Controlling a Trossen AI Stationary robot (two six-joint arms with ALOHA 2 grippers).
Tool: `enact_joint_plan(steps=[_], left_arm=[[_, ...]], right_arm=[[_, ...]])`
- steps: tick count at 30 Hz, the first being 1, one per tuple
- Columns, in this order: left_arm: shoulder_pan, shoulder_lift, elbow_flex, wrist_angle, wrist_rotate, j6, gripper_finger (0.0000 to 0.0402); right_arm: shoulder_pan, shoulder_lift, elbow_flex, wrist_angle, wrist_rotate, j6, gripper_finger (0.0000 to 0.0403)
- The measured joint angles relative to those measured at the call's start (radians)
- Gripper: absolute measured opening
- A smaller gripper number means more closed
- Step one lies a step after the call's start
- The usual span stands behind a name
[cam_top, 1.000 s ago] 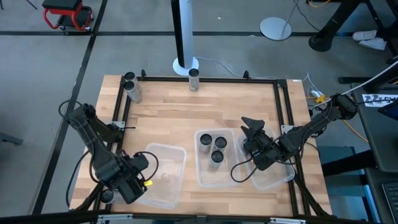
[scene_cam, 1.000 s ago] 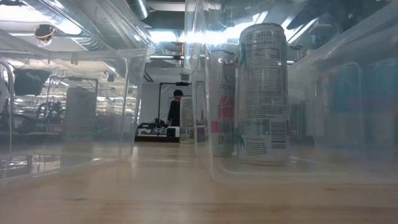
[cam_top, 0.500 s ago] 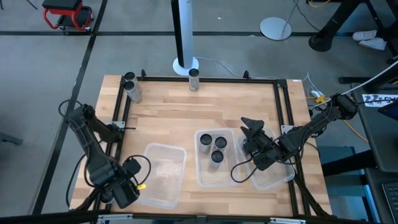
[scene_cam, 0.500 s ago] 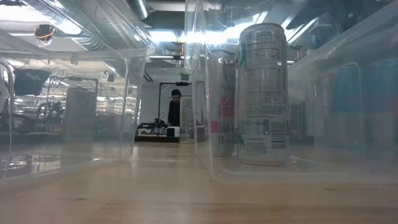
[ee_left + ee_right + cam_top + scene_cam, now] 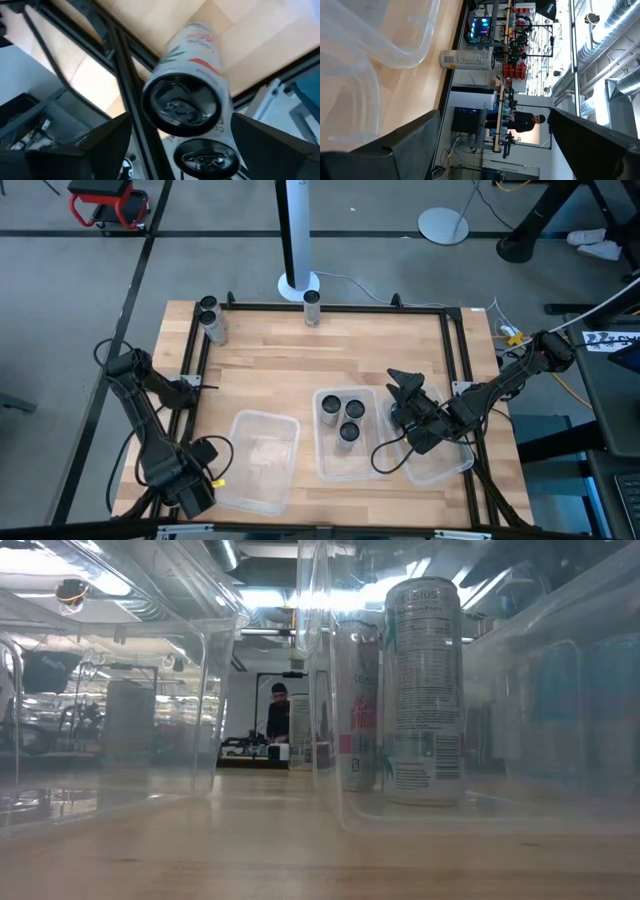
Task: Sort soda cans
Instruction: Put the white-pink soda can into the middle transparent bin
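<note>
My left gripper (image 5: 188,492) hangs over the table's near left corner, pointing down and open. In the left wrist view its fingers stand on either side of a white soda can with red and green print (image 5: 182,102), clear of it. A second can (image 5: 207,160) stands close beside that one. My right gripper (image 5: 405,383) waits open above the gap between the middle bin (image 5: 322,465) and the right bin (image 5: 445,468). Three dark-topped cans (image 5: 345,420) stand upright in the middle bin. The left bin (image 5: 262,462) holds none.
Two more cans (image 5: 210,320) stand at the far left corner and one (image 5: 312,305) at the far edge. A black frame (image 5: 200,370) runs around the table top. A person (image 5: 280,715) shows far off in the room behind.
My left gripper has gone from above the left bin's near left corner toward the table's near left corner. It has sunk and tipped further downward. Its fingers have stayed open.
</note>
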Motion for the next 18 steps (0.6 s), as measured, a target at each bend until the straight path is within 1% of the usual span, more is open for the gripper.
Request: enact_joint_plan(steps=[3,6,13,18], left_arm=[[0.0,0.0,0.0,-0.001,-0.009,0.005,0.0327],[-0.007,0.0,-0.005,0.005,-0.051,0.018,0.0327],[-0.013,0.0,-0.009,0.03,-0.066,0.011,0.0327],[-0.015,0.0,-0.009,0.014,-0.107,0.011,0.0327]], right_arm=[[0.0,0.0,0.0,0.0,0.0,0.0,0.0372],[0.0,0.0,0.001,0.0,-0.008,0.0,0.0372],[0.0,0.0,0.001,0.0,-0.024,0.0,0.0372],[0.0,0.0,0.001,0.0,-0.025,0.0,0.0372]])
